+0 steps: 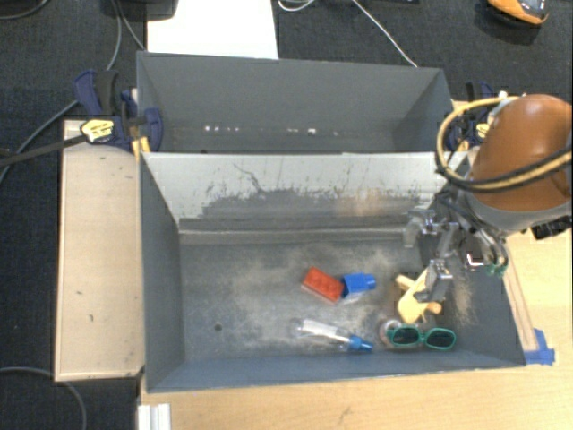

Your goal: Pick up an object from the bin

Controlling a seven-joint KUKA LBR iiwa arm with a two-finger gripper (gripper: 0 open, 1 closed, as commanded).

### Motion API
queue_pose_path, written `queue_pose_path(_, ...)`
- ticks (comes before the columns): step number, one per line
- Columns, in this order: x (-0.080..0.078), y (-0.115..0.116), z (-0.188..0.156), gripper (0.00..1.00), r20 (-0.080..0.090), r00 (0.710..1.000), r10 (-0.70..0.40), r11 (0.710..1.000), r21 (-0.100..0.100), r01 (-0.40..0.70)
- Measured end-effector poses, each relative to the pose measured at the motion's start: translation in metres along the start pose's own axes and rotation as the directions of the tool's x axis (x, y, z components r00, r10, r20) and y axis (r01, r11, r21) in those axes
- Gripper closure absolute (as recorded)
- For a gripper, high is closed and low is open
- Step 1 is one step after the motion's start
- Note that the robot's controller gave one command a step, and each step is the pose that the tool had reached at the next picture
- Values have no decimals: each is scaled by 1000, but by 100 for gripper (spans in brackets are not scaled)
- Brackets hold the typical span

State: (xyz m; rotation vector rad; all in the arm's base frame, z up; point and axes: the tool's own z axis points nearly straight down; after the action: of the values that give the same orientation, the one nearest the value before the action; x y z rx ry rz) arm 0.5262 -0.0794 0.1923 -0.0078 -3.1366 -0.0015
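Scuffed grey metal bin (235,280), pale scratchy streaks all over it. Inside: red-orange plastic block (322,284), bright blue plastic piece (360,284), yellow plastic toy (410,308), green-framed sunglasses (421,336) (dark lenses, I think), clear plastic tube (324,332) with a blue tip.

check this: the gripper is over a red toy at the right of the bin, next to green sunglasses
No. The camera view shows the gripper over a yellow toy, not red, at the right of the bin, next to green sunglasses.
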Motion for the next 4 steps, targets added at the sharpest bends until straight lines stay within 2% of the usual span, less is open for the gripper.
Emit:
queue_pose_path(1,-2,0,-4,0,8,1000,-4,1000,1,4)
queue_pose_path(2,7,-2,102,100,2,996,-89,996,-1,89)
queue_pose_path(3,7,-2,101,0,2,996,-90,996,0,90)
queue_pose_path(4,7,-2,101,100,1,996,-93,996,0,93)
